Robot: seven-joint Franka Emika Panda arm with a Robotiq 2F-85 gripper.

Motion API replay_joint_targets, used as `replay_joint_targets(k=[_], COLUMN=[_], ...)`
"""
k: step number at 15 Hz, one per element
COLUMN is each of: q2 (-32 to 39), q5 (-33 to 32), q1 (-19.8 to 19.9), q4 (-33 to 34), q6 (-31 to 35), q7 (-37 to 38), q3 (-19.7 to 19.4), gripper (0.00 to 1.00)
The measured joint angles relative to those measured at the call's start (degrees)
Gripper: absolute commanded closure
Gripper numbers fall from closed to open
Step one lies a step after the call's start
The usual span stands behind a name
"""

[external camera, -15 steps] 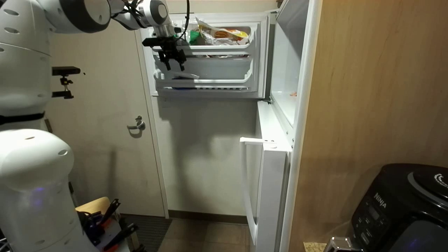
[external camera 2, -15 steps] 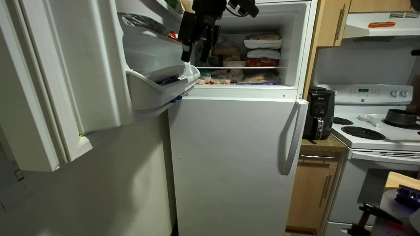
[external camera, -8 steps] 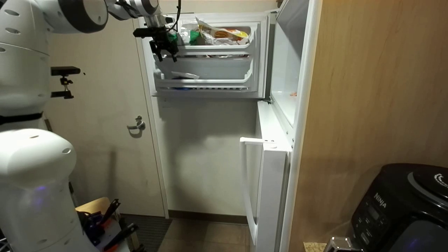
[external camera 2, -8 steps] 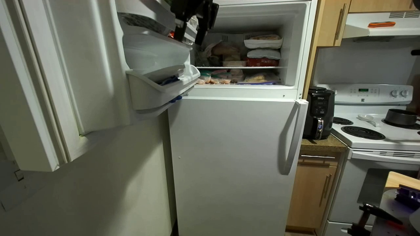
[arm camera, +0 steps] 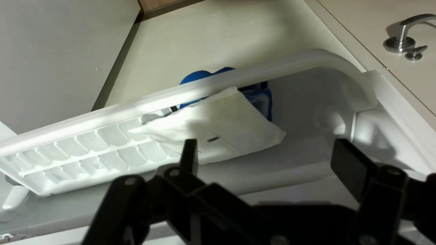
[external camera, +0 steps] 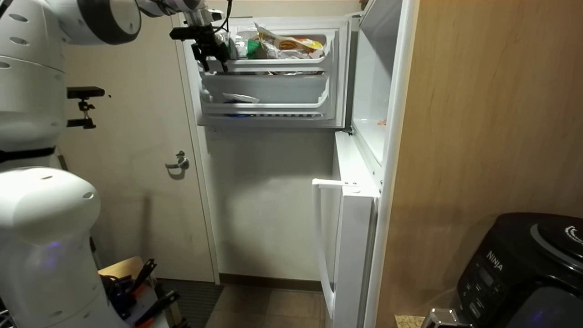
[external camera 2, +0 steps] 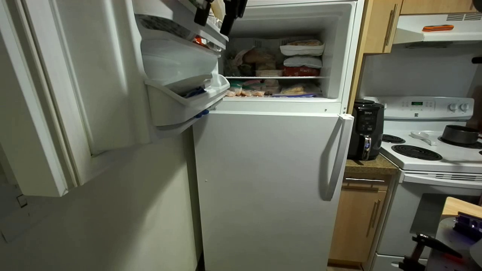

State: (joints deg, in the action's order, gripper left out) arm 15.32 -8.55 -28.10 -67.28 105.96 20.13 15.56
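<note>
- Inside the lower door bin (arm camera: 289,64) lies a white packet (arm camera: 218,122), overlapping one end of an ice cube tray (arm camera: 80,149); a blue item (arm camera: 265,102) shows beside it, partly hidden;
- above the packet and apart from it, the gripper (arm camera: 265,149) hangs with its jaws spread wide;
- over that bin, in an exterior view, the upper bin (external camera: 273,66) holds food bags (external camera: 291,50);
- beside the refrigerator (external camera 2: 263,180) stands a black air fryer (external camera 2: 367,124), next to a white stove (external camera 2: 455,158).

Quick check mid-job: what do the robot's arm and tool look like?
The glossy white, rounded-segment arm has a curved dark joint band, small grey oval caps and a silver metallic collar. A thin black cable runs beside the blocky, black two-fingered tool.
</note>
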Motion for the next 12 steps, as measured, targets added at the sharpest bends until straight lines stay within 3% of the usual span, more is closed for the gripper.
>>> replay_joint_targets(k=[12], q2=[4.5], q5=[-0.5], q1=[-0.1], q4=[8.0], q6=[-3.0], q7=[0.8], q3=[-0.3], gripper=[0.0])
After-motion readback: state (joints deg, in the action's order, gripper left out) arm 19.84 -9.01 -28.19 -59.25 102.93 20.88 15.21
